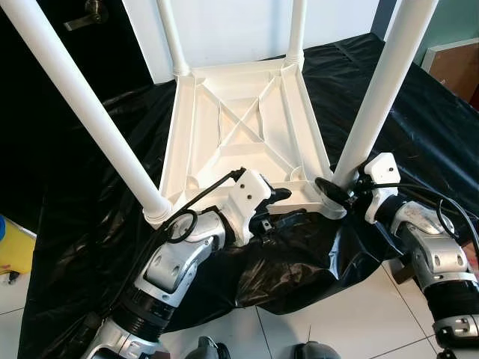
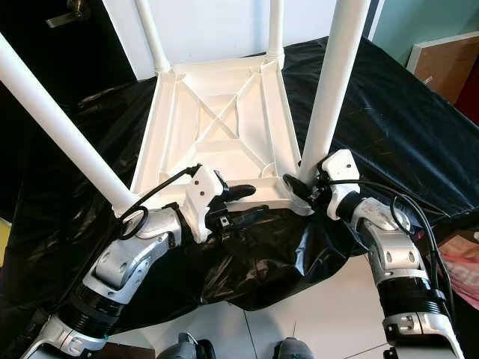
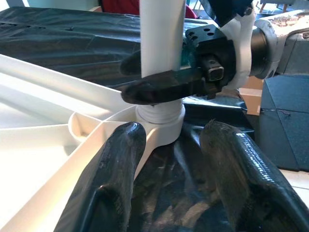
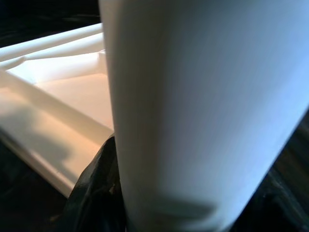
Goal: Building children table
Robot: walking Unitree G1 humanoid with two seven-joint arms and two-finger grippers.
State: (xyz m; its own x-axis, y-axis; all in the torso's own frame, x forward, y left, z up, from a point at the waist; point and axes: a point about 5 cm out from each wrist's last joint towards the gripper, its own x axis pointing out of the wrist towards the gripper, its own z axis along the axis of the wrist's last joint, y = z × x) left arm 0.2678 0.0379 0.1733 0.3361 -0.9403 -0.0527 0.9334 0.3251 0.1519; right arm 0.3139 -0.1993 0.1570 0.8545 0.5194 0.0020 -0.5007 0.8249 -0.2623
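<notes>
The white children's table (image 1: 239,120) lies upside down on a black plastic sheet (image 1: 75,224), with its legs pointing up. My right gripper (image 1: 329,193) is shut around the base of the near right leg (image 1: 382,90), which looms close in the right wrist view (image 4: 203,111). In the left wrist view its black fingers (image 3: 164,87) wrap that leg just above the socket. My left gripper (image 1: 275,208) is at the table's near rim, just left of that leg, open. Its fingers (image 3: 111,169) stand apart over the rim and the sheet.
The near left leg (image 1: 82,105) slants up at the left; two far legs (image 1: 172,37) stand by the white wall. White floor tiles (image 1: 337,314) lie at my feet. A yellow object (image 1: 11,247) is at far left and a wooden panel (image 1: 456,67) at far right.
</notes>
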